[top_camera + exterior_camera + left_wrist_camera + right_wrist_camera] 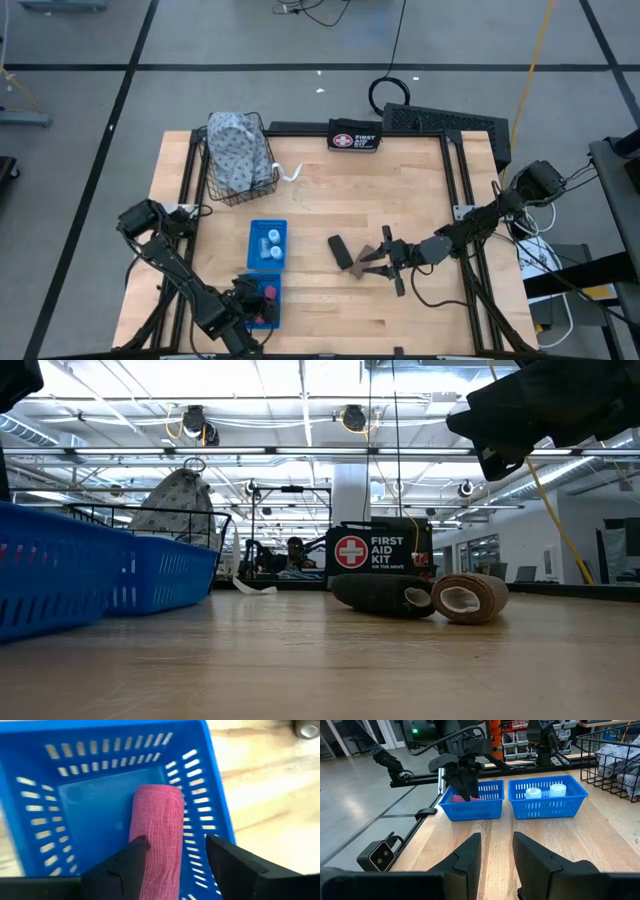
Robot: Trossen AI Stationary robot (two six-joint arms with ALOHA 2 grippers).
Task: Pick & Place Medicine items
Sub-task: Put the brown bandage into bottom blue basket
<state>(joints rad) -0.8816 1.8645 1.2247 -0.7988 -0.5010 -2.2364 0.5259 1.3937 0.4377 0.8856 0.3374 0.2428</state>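
The pink tube (157,835) lies in the near blue basket (35,845), the left gripper (172,865) above it with fingers parted, apparently just releasing. The right gripper (372,262) hovers by the black oblong (341,251) and brown oblong (470,598), fingers narrowly apart and empty; next it should descend and grip one.

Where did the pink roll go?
The pink roll lies in the near blue basket, under the left tool, beside the basket with white bottles.

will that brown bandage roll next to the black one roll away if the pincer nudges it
Probably, if pushed across its round side: the brown roll lies on its side on the bare wooden table. The black roll touching it may block that direction. Its wrapped look suggests it's light and soft, so it would likely squash slightly when gripped.
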